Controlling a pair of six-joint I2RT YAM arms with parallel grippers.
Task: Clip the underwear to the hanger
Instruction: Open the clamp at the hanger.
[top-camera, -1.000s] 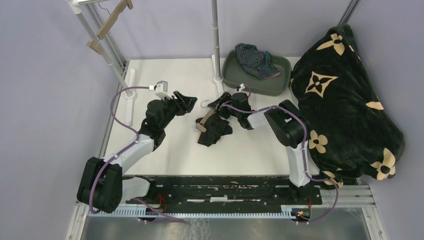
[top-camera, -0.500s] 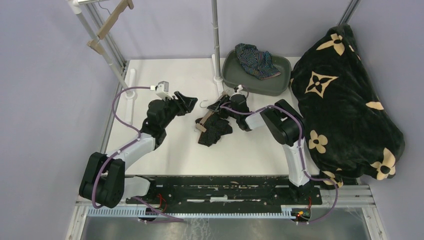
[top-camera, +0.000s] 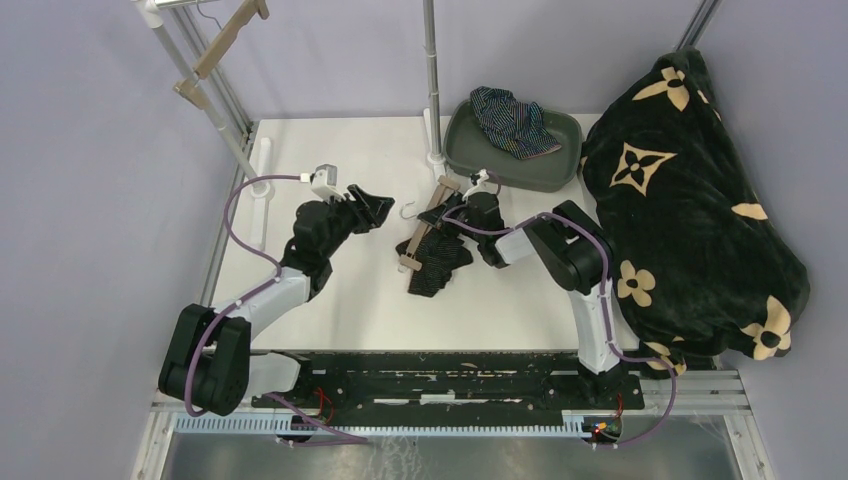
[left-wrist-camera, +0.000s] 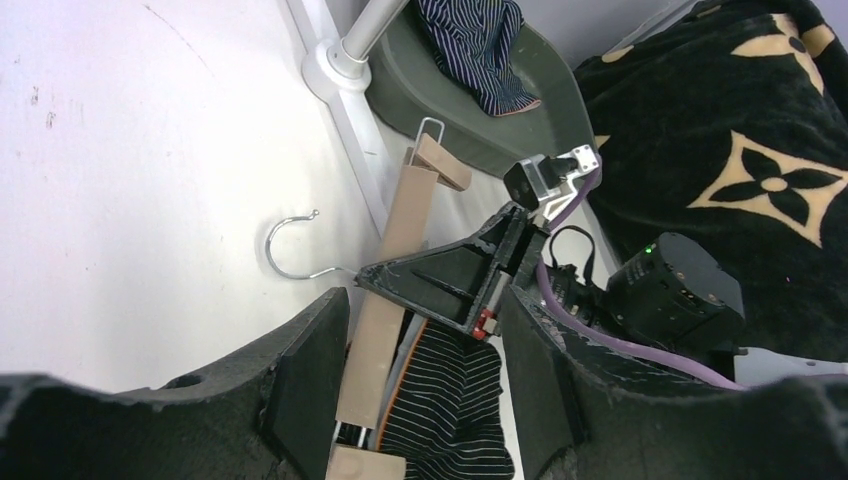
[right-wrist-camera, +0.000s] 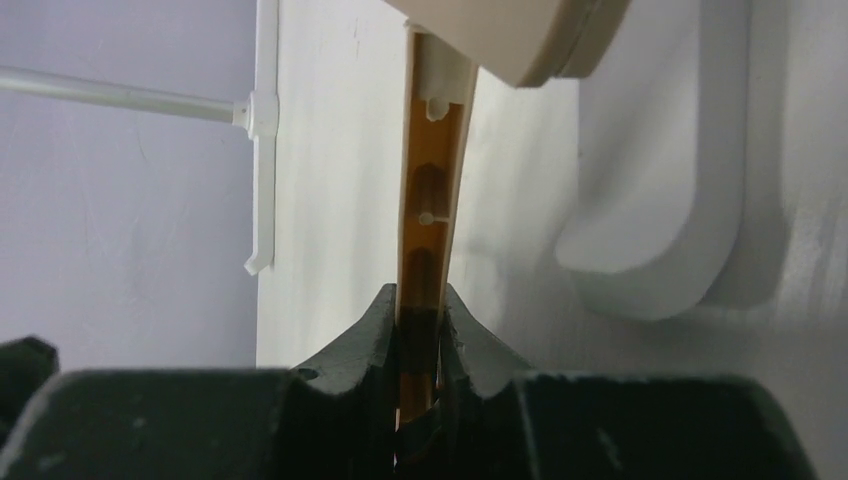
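The right gripper's fingers (right-wrist-camera: 375, 322) were pinched down on the thin edge of the hanger (left-wrist-camera: 405, 212), tan bar squeezed between both pads, roughly mid-bar near where the hook (left-wrist-camera: 285, 250) comes off. Looked to me like it grabbed there so the bar wouldn't skate around on the table (top-camera: 330, 140) while a clip gets worked.

The left gripper (top-camera: 372, 207) was hovering just left of the hook, fingers (left-wrist-camera: 310, 380) spread apart with nothing between them. My guess is it was parked there to take the fabric or squeeze a clip once the bar was steady.

The black pinstriped underwear (top-camera: 437, 265) was bunched on the table at the near end of the bar, touching it. I couldn't tell whether the near clip (left-wrist-camera: 350, 465) had hold of it. The far clip (left-wrist-camera: 440, 160) was bare. The second pair, the navy striped underwear (top-camera: 512, 120), sat in the green tray (top-camera: 560, 165) at the back, well apart from all this, with the big flowered blanket (top-camera: 690, 200) off to the right.

Orientation: the hanger's long axis ran diagonally, near end toward the arms and a bit left, far end toward the tray. The hook pointed left at the waiting gripper.
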